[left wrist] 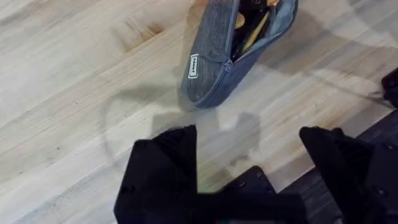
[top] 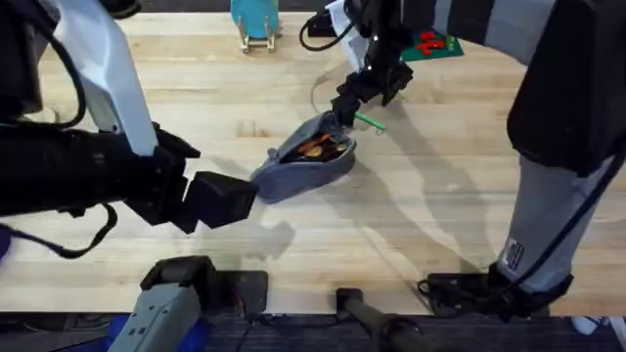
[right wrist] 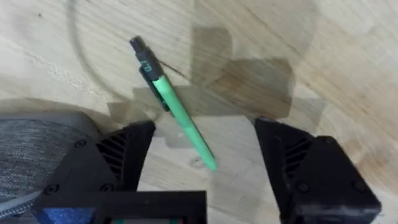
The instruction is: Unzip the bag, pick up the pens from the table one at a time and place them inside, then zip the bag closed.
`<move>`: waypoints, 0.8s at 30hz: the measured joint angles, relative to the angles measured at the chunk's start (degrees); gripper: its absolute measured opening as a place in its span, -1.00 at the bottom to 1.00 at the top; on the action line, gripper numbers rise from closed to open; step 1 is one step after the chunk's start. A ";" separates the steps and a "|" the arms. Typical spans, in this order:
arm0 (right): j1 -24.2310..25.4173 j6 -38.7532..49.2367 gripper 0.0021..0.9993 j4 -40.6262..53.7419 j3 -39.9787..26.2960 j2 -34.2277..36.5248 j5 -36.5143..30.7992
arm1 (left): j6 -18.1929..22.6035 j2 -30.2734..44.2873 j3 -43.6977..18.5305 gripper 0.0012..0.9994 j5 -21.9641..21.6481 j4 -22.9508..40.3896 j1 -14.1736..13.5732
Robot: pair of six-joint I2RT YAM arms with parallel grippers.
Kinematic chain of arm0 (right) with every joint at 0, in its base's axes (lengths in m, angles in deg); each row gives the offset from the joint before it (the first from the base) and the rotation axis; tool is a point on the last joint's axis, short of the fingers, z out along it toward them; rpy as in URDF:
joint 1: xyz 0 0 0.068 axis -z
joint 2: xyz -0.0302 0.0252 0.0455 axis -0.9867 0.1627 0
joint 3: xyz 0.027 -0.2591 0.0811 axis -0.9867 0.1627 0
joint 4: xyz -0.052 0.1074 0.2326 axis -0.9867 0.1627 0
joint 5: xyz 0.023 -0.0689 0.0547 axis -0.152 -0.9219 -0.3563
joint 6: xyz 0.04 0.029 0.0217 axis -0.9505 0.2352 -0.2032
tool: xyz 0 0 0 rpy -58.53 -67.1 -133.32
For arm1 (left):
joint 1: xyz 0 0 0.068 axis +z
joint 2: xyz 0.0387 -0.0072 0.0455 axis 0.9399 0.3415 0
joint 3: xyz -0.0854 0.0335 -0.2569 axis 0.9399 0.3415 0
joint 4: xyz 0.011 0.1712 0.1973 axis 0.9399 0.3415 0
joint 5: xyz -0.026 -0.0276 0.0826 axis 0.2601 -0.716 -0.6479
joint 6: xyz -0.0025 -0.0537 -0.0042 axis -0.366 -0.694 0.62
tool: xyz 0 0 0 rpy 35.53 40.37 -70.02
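Bag point(top: 305, 163): blue-grey pouch lying mid-table, unzipped, mouth gaping; brownish-orange contents showing, w/ what looks like an orange pen point(top: 315, 147) inside, hard to be sure.
Bag label: small white tag point(left wrist: 194, 66) on the side near the closed end.
Green pen point(right wrist: 175, 104): flat on the table point(top: 440, 196), just beside the bag's open end, black tip pointing away from the right gripper.
Left gripper point(left wrist: 249, 155): fingers spread wide, nothing between them, high over the wood near the bag's closed end, not touching it.
Right gripper point(right wrist: 202, 158): jaws wide apart, empty, straddling the green pen from above; grey fabric of the bag at one finger's side.
Background: blue stand point(top: 256, 23) at far edge.
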 joint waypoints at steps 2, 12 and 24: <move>-0.10 -0.22 0.84 -0.06 0.16 -0.11 0.10 | 0.00 0.00 0.00 0.99 -0.02 0.00 0.00; -1.86 -1.60 -0.40 0.35 0.31 -0.22 0.40 | 0.00 0.00 0.00 0.99 -0.02 0.00 0.00; -1.86 -1.95 -0.92 0.56 0.33 -0.36 0.52 | 0.01 0.00 0.00 0.99 -0.02 0.00 0.00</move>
